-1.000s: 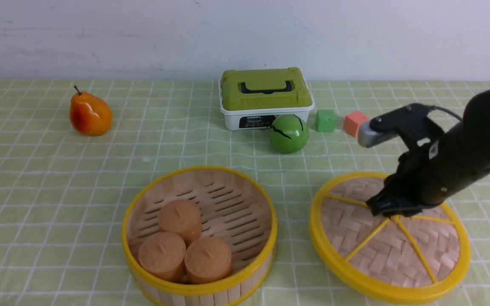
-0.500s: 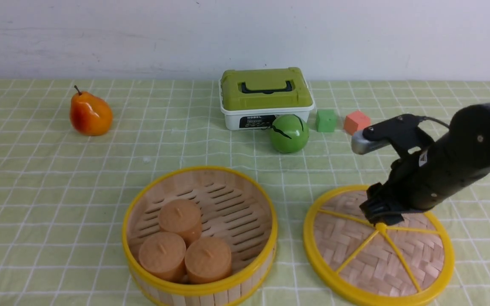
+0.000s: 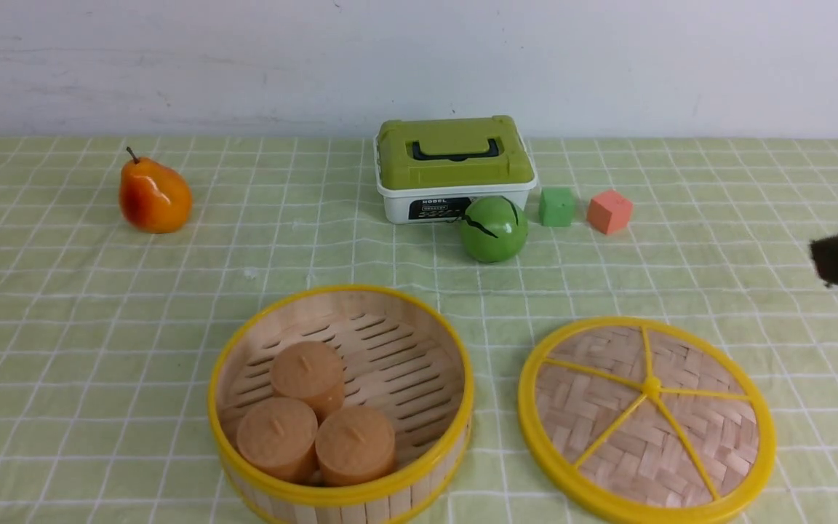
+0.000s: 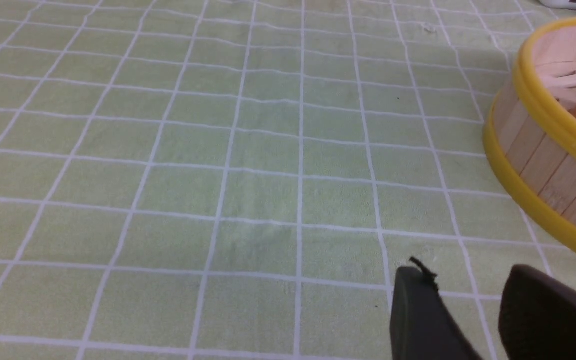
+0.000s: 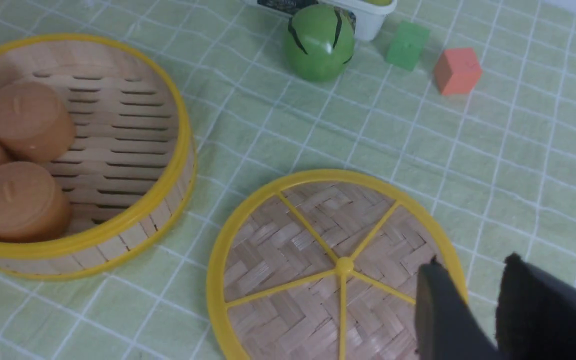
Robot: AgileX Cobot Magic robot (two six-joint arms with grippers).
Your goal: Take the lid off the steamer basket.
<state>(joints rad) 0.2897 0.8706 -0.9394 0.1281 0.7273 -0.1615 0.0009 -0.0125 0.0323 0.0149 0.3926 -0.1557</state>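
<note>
The lid (image 3: 647, 422), a flat round disc of herringbone-woven bamboo with yellow plastic rim, five spokes and centre knob, lies on the checked green cloth (image 3: 62, 327) at near right, apart from the steamer basket (image 3: 340, 496); that slatted bamboo tub holds three smooth tan cylinders (image 3: 310, 418); the right gripper (image 5: 474, 262) hangs empty, fingers a narrow slit apart; likewise the left gripper (image 4: 465, 270); the far green-topped white box (image 3: 455, 160) bears a black label, its lettering too small to read.
</note>
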